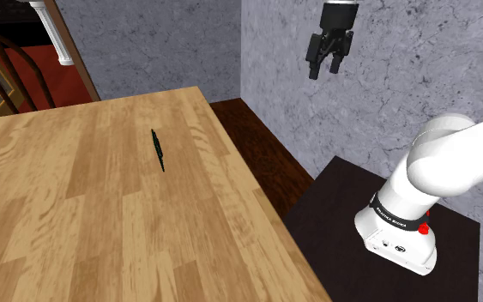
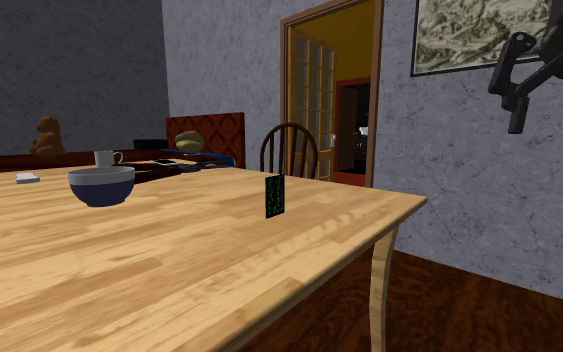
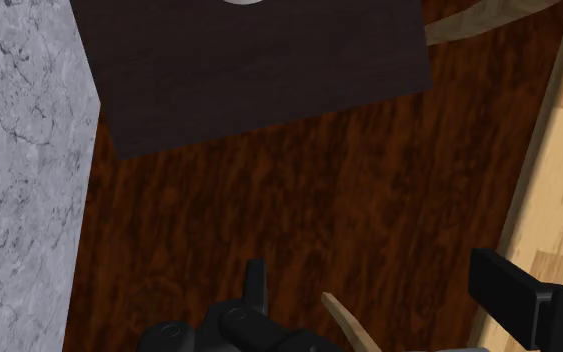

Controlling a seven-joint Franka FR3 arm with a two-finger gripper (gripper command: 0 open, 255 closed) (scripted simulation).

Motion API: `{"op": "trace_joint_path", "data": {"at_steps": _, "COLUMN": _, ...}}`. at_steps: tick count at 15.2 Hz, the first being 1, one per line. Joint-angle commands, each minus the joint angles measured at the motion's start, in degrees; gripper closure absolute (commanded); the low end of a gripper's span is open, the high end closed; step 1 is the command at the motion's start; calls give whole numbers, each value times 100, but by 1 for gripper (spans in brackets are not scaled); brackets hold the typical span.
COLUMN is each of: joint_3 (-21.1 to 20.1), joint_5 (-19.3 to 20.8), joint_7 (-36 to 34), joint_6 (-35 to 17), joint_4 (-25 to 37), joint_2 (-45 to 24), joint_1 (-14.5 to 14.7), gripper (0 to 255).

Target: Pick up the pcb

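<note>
Green pcb (image 1: 157, 149) stands on edge on surface (image 1: 76, 214); gripper (image 1: 325, 70), wide open and empty, should straddle its thin faces.

Blue bowl (image 2: 101, 190), white mug (image 2: 105, 158), brown teddy bear (image 2: 49, 135)

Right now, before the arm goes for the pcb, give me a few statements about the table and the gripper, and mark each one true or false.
1. The pcb stands upright on its edge on the wooden table. True.
2. The gripper is shut on the pcb. False: its fingers are apart, holding nothing, and it hangs high by the grey wall, away from the pcb.
3. A blue bowl sits on the table. True.
4. The pcb lies inside the bowl. False: it stands on bare wood, apart from the bowl.
</note>
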State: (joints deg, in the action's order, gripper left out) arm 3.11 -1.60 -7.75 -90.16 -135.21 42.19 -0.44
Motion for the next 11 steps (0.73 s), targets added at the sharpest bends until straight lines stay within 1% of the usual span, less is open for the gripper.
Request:
{"op": "trace_joint_path", "data": {"at_steps": 1, "joint_3": 0, "joint_5": 0, "joint_7": 0, "joint_6": 0, "joint_4": 0, "joint_2": 0, "joint_1": 0, "gripper": 0}}
{"op": "trace_joint_path", "data": {"at_steps": 6, "joint_3": -587, "joint_5": -393, "joint_7": -802, "joint_6": -261, "joint_4": 241, "joint_2": -586, "joint_1": 182, "gripper": 0}}
{"op": "trace_joint_path", "data": {"at_steps": 11, "joint_3": -1127, "joint_5": -672, "joint_7": -1581, "joint_6": -518, "joint_4": 672, "joint_2": -1335, "joint_1": 325, "gripper": 0}}
